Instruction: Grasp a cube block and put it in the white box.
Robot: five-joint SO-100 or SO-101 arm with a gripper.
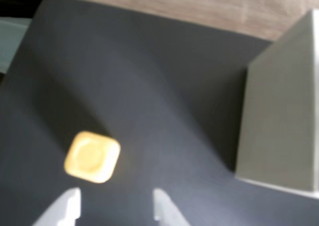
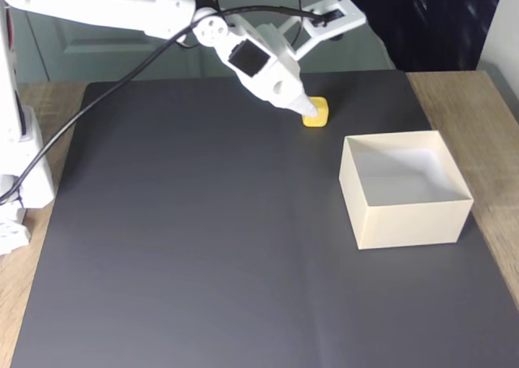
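Observation:
The cube block [image 1: 92, 156] is a small yellow cube lying on the dark grey mat, also seen near the mat's far edge in the fixed view [image 2: 317, 113]. My gripper [image 1: 114, 205] is open, and its two pale fingertips [image 1: 70, 203] enter from the bottom edge of the wrist view. The cube sits just ahead of them, toward the left finger, with nothing held between them. In the fixed view the gripper [image 2: 309, 109] points down at the cube's left side. The white box [image 2: 413, 222] stands open to the right of the cube, and its wall [image 1: 281, 111] shows in the wrist view.
A dark grey mat [image 2: 186, 246] covers most of a wooden table [image 2: 486, 100]. The arm's white base [image 2: 20, 181] stands at the left edge, with a black cable [image 2: 97, 100] hanging from the arm.

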